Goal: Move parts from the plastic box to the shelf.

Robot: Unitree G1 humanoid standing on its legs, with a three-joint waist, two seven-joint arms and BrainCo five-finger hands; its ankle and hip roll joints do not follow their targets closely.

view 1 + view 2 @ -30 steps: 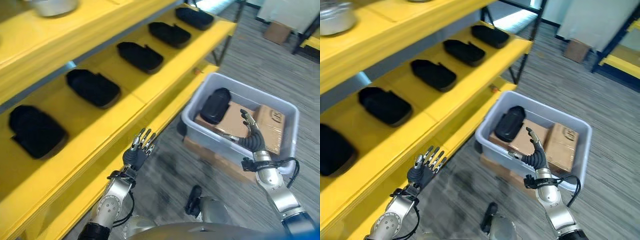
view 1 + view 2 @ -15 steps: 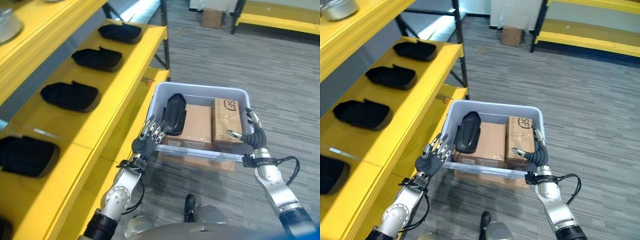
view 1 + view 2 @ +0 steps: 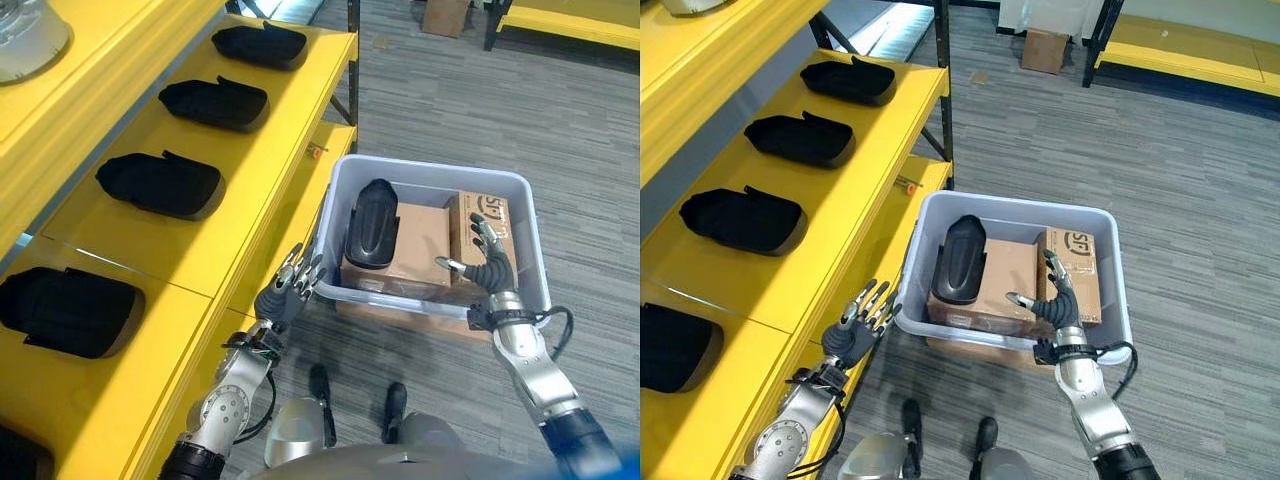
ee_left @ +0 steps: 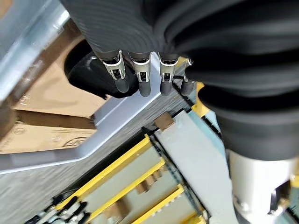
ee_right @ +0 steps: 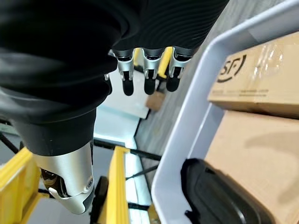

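Now, from the left eye, both hands hover empty: left hand spread outside the box, right hand open over its right side. Right eye: the part lies on cardboard inside. One-handed, it could slip.

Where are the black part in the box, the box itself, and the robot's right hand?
Black part (image 3: 962,259), right eye view, middle of its top.
Box (image 3: 1014,207), right eye view, far rim.
Right hand (image 3: 492,270), left eye view, palm.
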